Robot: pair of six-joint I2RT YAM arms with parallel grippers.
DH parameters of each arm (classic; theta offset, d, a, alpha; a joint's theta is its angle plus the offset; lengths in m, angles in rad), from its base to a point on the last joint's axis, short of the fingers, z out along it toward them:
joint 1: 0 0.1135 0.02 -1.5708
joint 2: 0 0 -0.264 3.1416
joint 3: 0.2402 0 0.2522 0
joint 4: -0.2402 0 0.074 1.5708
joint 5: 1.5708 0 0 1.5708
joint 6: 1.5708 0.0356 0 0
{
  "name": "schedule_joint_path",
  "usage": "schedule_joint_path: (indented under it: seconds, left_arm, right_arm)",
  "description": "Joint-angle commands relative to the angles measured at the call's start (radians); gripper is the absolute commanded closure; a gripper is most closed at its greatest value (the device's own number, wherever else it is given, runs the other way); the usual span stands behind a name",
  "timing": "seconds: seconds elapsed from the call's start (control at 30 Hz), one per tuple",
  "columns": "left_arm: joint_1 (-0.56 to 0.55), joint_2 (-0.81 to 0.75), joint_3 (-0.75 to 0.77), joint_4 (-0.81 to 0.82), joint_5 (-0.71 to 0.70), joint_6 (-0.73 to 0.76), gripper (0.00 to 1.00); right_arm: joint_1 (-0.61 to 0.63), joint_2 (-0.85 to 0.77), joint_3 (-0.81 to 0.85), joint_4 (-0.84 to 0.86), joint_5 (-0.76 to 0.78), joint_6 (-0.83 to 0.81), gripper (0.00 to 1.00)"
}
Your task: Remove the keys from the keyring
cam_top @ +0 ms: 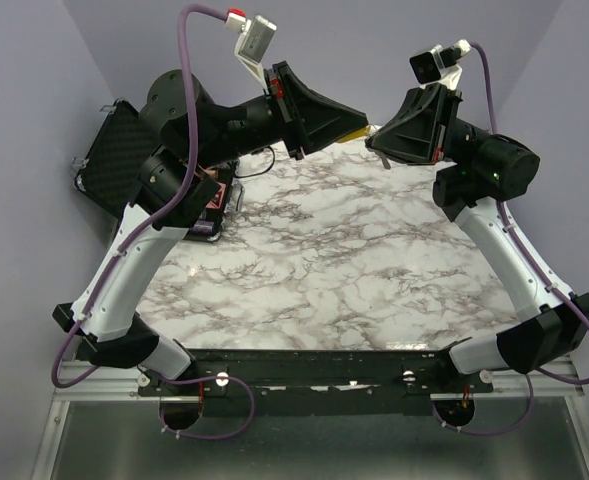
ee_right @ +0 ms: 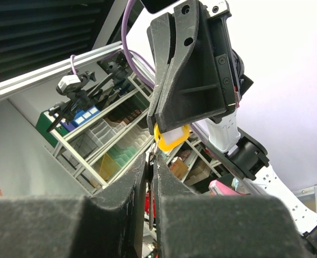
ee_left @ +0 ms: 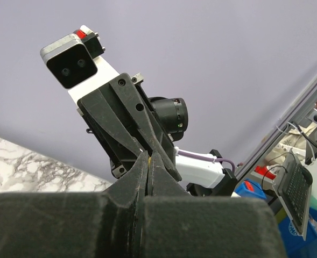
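Both arms are raised above the far edge of the marble table (cam_top: 324, 250), with their grippers tip to tip. My left gripper (cam_top: 364, 128) is shut on the keys' yellow tag (cam_top: 352, 136). In the left wrist view the tag is only a yellow sliver (ee_left: 148, 157) between the closed fingertips. The right wrist view shows the tag (ee_right: 171, 138) with a white label, hanging under the left fingers (ee_right: 190, 80). My right gripper (ee_right: 154, 157) is shut on a thin dark metal piece of the bunch (ee_right: 152, 185) just below the tag. The ring itself is hidden.
An open black case (cam_top: 114, 150) lies off the table's far left corner. A pink and black object (cam_top: 214, 200) sits under the left arm's elbow. Storage shelves (ee_right: 104, 134) fill the background of the right wrist view.
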Motion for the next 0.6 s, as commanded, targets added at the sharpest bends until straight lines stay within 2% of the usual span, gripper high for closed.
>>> schedule_joint_path:
  seconds: [0.0,0.27,0.3,0.47,0.57]
  left_arm:
    - [-0.002,-0.033,-0.008,0.01,-0.019,0.011,1.0]
    - [-0.003,-0.051,-0.031,0.036,0.002,0.008,1.0]
    - [-0.002,-0.054,-0.037,0.04,0.005,0.008,0.97]
    - [-0.003,-0.091,-0.06,0.033,0.011,0.012,0.71]
    - [-0.002,-0.121,-0.079,0.001,0.025,0.024,0.47]
  right_arm:
    - [0.004,0.0,0.005,0.021,0.01,0.0,0.87]
    - [0.005,-0.006,-0.004,0.006,-0.002,-0.011,0.95]
    - [0.005,-0.007,-0.006,0.001,-0.005,-0.015,0.96]
    - [0.005,-0.024,-0.018,-0.062,-0.042,-0.063,0.99]
    - [0.005,-0.039,-0.01,-0.179,-0.088,-0.162,0.99]
